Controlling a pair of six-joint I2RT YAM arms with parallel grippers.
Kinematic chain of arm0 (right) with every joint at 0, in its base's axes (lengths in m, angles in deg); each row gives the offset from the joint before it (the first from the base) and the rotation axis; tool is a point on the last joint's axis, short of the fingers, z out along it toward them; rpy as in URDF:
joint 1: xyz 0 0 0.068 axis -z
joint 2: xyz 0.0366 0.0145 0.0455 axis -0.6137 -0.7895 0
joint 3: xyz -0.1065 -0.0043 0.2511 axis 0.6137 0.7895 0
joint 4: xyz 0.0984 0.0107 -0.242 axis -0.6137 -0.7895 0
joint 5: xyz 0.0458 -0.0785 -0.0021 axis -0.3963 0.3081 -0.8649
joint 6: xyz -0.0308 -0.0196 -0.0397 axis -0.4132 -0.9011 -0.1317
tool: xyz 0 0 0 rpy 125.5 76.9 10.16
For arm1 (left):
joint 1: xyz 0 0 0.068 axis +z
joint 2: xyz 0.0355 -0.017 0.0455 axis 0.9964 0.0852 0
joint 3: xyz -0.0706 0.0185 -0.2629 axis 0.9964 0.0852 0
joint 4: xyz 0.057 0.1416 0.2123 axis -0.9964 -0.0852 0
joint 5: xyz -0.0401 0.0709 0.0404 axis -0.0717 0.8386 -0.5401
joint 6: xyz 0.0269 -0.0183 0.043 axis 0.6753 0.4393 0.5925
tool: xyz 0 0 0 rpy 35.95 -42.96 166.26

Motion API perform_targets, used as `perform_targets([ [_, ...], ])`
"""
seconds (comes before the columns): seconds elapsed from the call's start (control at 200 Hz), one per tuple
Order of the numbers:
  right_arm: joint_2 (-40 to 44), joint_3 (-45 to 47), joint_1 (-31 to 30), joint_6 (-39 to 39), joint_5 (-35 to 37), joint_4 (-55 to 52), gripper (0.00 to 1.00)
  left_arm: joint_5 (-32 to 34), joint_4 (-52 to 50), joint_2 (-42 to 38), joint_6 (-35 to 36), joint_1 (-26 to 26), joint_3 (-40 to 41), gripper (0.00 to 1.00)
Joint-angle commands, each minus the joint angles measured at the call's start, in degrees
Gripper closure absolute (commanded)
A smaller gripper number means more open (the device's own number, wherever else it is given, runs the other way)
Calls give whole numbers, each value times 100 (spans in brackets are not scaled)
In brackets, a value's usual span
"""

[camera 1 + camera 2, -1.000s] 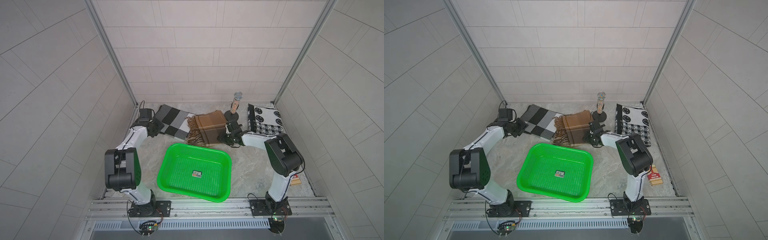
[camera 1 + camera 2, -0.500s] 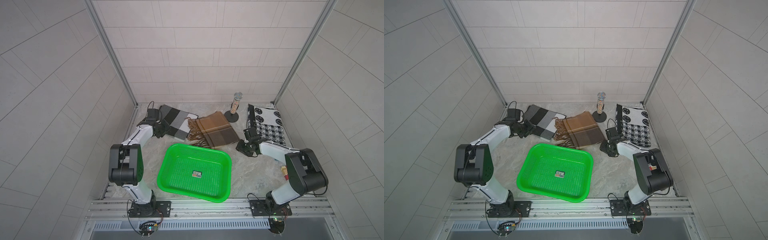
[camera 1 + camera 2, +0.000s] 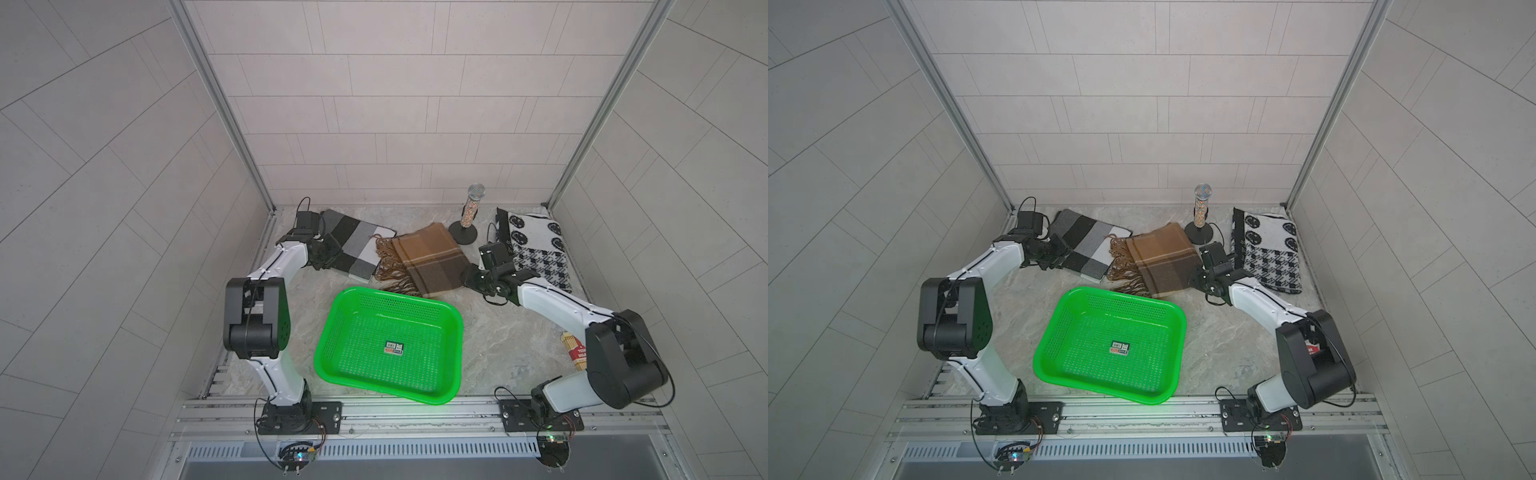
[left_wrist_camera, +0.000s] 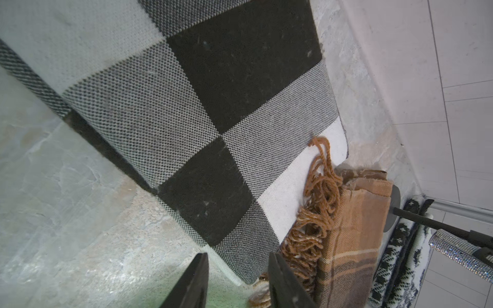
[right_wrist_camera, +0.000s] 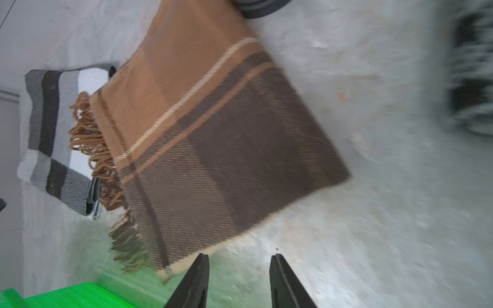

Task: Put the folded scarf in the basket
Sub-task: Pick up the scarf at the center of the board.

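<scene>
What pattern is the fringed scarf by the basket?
Fringed scarf: tan and dark brown plaid, thin cream stripe; best in the right wrist view.

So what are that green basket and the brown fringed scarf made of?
The basket looks like moulded plastic, glossy bright green: smooth rounded rim, regular rows of small holes. The brown scarf seems woven wool or acrylic, matte and soft: diagonal weave and twisted yarn fringe show in the right wrist view. Which fibre, the pictures cannot say.

Small label sticker (image 3: 394,348) on floor of bright green perforated plastic basket (image 3: 334,328): barcode, red strip, print too small to read. Red-and-tan packet (image 3: 576,352) on marbled counter (image 3: 498,332): white lettering, partly hidden, illegible.
</scene>
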Motion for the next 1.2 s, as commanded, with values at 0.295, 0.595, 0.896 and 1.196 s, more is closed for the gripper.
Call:
perform_targets([
  [0.295,-152,755,-51,1783,-72,938,34,-64,-534,-85,498,-344,-589,55],
  [0.595,-1388,1123,-94,3260,-644,3031,36,268,-896,-972,609,-998,-449,54],
  [0.896,-1596,1115,-11,3587,-156,3009,88,368,-621,-1270,410,-1414,-342,52],
  [1.196,-564,1010,624,1862,-506,605,100,-145,-716,12,1208,-1691,-1669,48],
])
